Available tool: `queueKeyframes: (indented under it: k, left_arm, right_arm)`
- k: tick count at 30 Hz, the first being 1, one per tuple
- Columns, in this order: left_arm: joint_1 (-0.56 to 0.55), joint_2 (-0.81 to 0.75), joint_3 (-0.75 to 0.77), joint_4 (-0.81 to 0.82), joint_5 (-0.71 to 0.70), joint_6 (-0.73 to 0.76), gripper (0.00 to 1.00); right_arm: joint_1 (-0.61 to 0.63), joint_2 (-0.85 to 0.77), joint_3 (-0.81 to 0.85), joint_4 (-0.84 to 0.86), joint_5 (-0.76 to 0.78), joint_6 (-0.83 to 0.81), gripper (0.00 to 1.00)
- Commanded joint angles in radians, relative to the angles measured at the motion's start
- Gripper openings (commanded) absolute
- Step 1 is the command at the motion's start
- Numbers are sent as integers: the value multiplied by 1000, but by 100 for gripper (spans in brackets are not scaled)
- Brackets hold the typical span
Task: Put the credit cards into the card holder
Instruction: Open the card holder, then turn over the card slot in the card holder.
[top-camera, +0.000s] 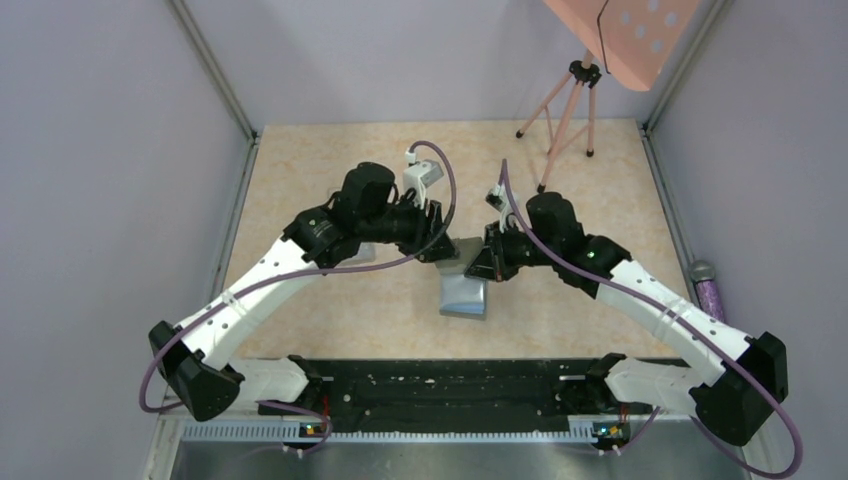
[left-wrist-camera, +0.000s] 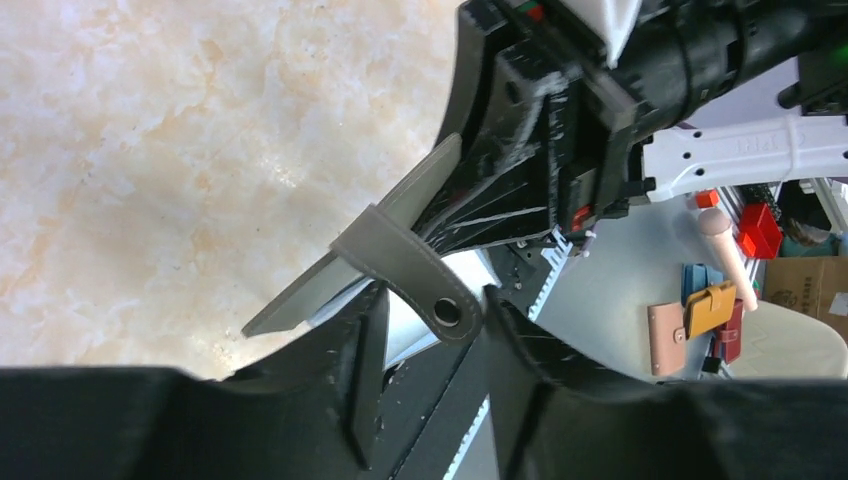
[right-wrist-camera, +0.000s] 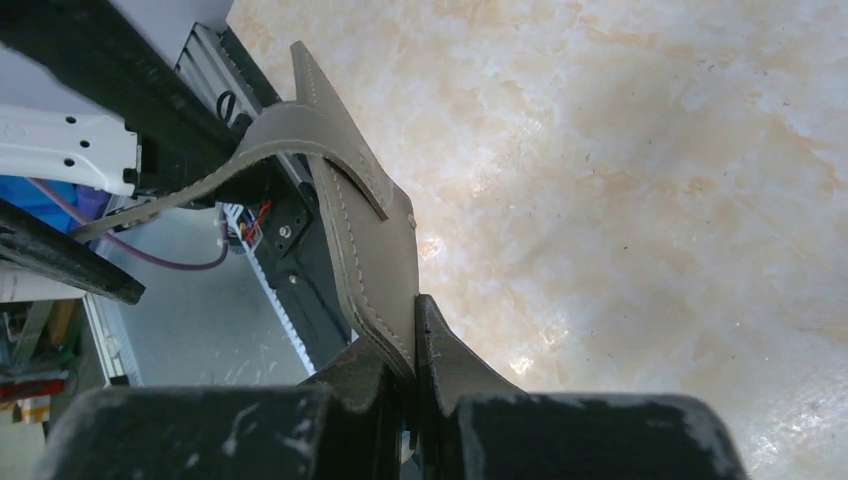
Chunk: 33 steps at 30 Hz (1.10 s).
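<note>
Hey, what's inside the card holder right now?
Only a broad clear sleeve with a blue edge shows below the grey flap of the card holder. No card is visible; the clear sleeves lie in view below the flap.

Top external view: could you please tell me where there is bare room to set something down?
Bare tabletop lies at the back left, between the rear wall and the left arm, and at the right, between the tripod and the right arm. The middle is crowded: the left pincer and right pincer meet at the card holder.
</note>
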Motion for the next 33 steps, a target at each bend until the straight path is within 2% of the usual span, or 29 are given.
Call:
queueKeyframes:
  k: [1, 2, 3, 4, 7, 11, 14, 18, 22, 25, 27, 29, 33]
  left_arm:
    - [50, -55, -54, 66, 18, -66, 49]
    - [65, -65, -73, 86, 28, -82, 53]
    - [85, -80, -93, 108, 38, -100, 68]
    - [108, -98, -117, 129, 48, -120, 73]
    - [184, -156, -202, 214, 108, -180, 78]
    - [259, -208, -299, 316, 235, -234, 80]
    - [265, -212, -339, 355, 292, -251, 79]
    - [264, -210, -422, 492, 364, -331, 77]
    - [265, -189, -467, 583, 402, -397, 75]
    - [264, -164, -480, 679, 449, -437, 68]
    - [263, -148, -479, 702, 468, -447, 60]
    - [263, -138, -488, 751, 485, -474, 46]
    - [263, -139, -518, 840, 492, -525, 6]
  right_arm:
    - [13, -1, 49, 47, 21, 10, 0]
    - [13, 0, 50, 50, 19, 13, 0]
    - [13, -1, 49, 54, 14, 17, 0]
    - [12, 2, 50, 57, 7, 23, 0]
    - [5, 4, 49, 59, -14, 38, 0]
    - [-27, 5, 37, 92, -87, 77, 0]
    - [-58, 14, 27, 136, -179, 121, 0]
    - [-104, 12, 3, 252, -302, 229, 0]
    - [-120, 15, -2, 341, -354, 307, 0]
    - [-120, 22, -11, 390, -380, 346, 0]
    - [-119, 26, -19, 398, -389, 360, 0]
    - [-119, 30, -25, 426, -396, 369, 0]
    - [-122, 38, -28, 438, -404, 378, 2]
